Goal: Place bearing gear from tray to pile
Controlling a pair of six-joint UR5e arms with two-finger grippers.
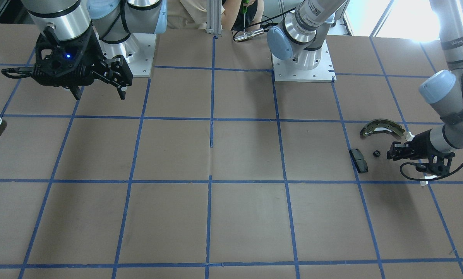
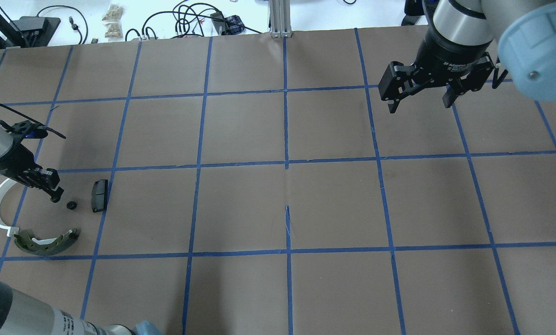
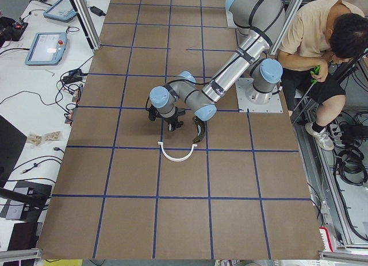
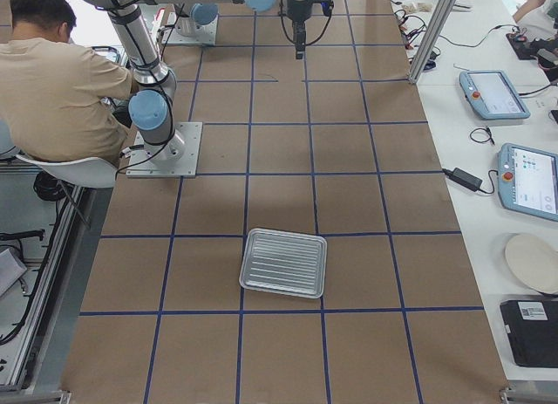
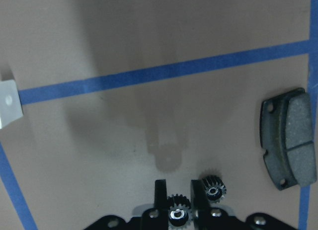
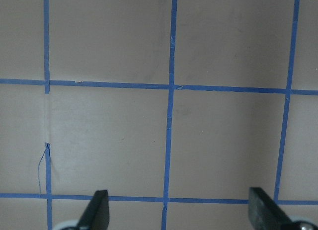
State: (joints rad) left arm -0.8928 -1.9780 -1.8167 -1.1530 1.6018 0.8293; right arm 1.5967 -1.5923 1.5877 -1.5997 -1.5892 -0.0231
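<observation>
Left end effector pinches a small dark toothed metal gear near the bench's left edge; lower it flat before opening. Right end effector gapes empty.

Brown table gridded with blue tape; white side bench holds tablets.

Robotics lab: arms are standing on a tape-gridded desk, pendants and cables are lying alongside, an operator is sitting by.
</observation>
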